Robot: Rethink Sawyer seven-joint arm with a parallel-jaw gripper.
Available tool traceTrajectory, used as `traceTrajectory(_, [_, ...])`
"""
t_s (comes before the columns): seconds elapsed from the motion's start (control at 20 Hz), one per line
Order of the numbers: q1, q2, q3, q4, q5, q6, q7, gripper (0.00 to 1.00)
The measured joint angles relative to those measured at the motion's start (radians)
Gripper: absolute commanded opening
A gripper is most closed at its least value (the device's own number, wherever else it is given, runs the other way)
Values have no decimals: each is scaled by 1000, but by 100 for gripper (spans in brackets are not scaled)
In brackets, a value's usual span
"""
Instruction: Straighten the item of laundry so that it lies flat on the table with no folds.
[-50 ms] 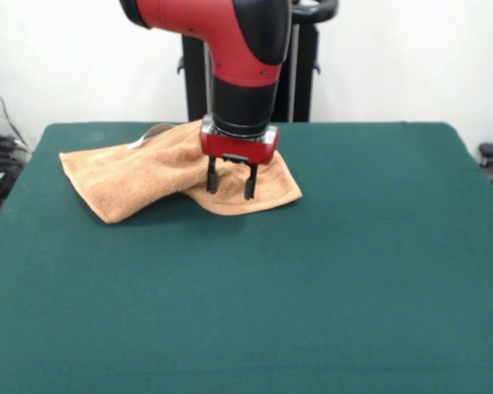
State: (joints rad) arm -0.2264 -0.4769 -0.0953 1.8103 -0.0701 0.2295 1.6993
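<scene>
From the front, we see the soft orange towel (148, 172) lying folded over on the back, left-of-centre part of the green counter (329, 271). Our hand (231, 182) hangs open just above its right side, holding nothing. The towel looks light and floppy, so we would probably pinch a corner of the top flap.

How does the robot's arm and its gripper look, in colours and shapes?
The arm is thick and rounded, with glossy red shells and black joint sections. Its last segment is a black cylinder ending in a red block with a silver rim. The gripper under it has two thin black fingers. No cables or markings show on it.
</scene>
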Motion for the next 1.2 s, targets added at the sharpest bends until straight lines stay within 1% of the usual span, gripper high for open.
traceTrajectory(0.45, [-3,22,0,-6,0,0,0,100])
traceTrajectory(1.2, [-41,26,18,-7,-11,0,0,100])
